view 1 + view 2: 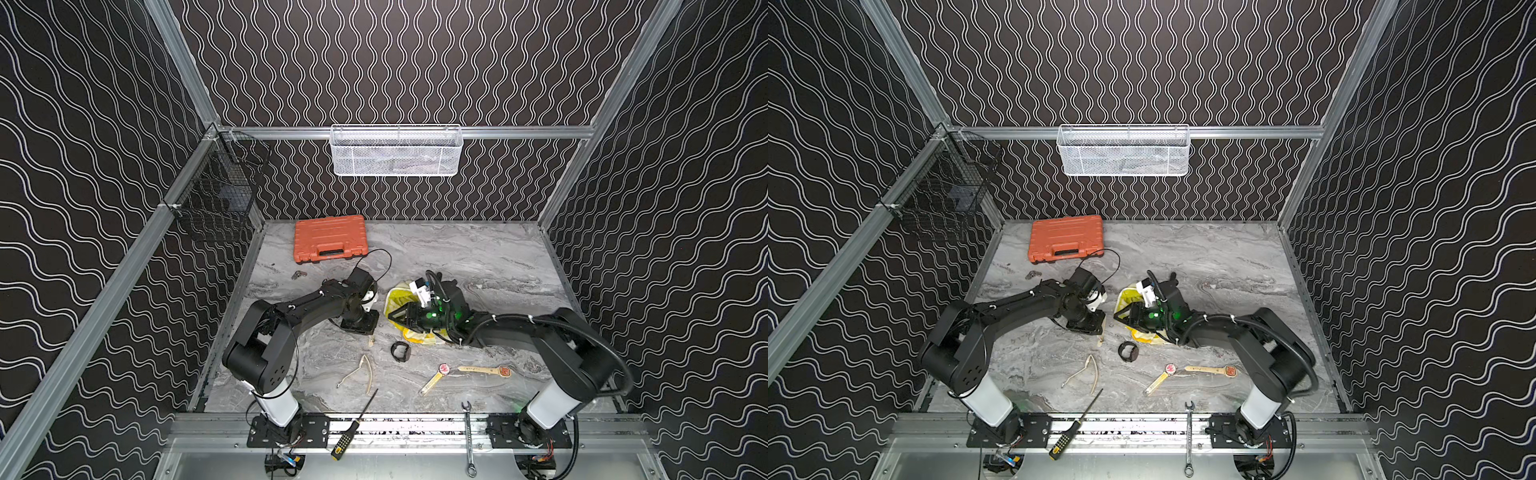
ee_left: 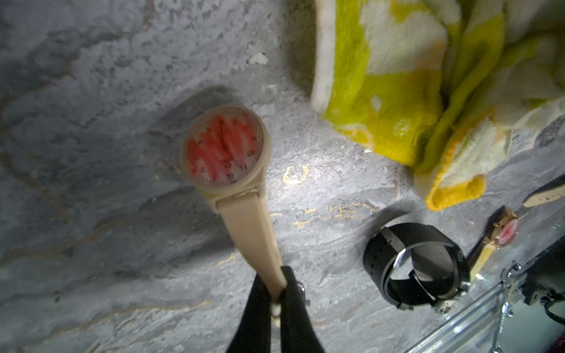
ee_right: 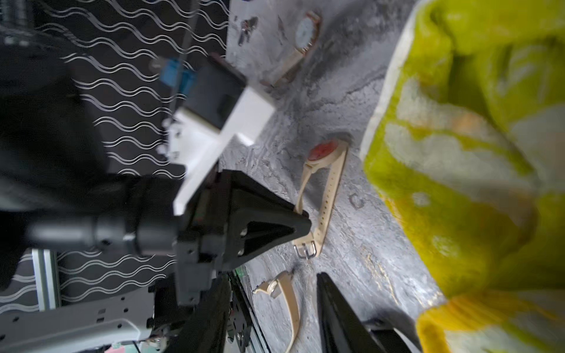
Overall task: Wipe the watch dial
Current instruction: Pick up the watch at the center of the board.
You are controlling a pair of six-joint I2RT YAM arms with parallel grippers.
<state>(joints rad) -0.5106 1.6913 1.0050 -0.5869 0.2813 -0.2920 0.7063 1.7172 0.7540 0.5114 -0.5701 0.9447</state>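
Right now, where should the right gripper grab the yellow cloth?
Probably the raised fold in the cloth, coming from above with jaws across it: it lies bunched on the table, so flat edges offer little to pinch. The right gripper stands open close by.

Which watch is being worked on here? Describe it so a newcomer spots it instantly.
Start at the yellow cloth mid-table. Right beside it is a beige-strapped watch with a red dial. Unlike the black watch and the other beige watches, its strap is pinched in the shut left gripper.
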